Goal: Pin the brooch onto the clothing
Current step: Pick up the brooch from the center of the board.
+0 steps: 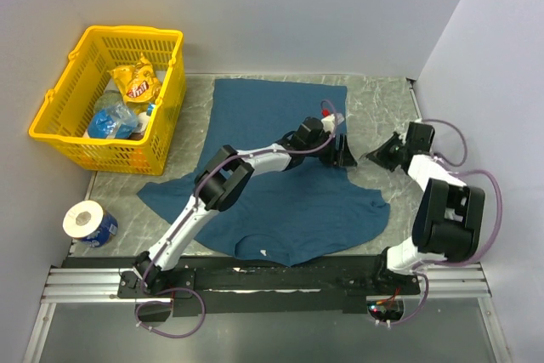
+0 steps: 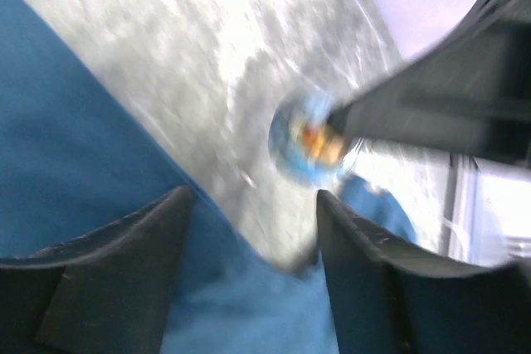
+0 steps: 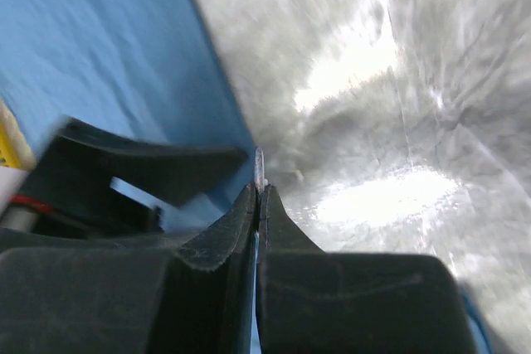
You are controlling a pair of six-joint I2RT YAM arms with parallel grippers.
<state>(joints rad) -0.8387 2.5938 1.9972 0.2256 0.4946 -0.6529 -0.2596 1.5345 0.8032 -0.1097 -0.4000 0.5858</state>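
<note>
The right gripper (image 3: 259, 195) has its fingers clamped together on the brooch (image 3: 260, 165), held edge-on over the grey table (image 3: 390, 72), just beside the right edge of the shirt (image 1: 289, 201). The left gripper (image 2: 253, 201), fingers apart and holding nothing, hangs over that edge near the brooch.

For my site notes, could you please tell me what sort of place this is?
Probably a robotics lab test bench: white panels box in the tabletop, and two robot arms are bolted to a rail at its edge.
</note>
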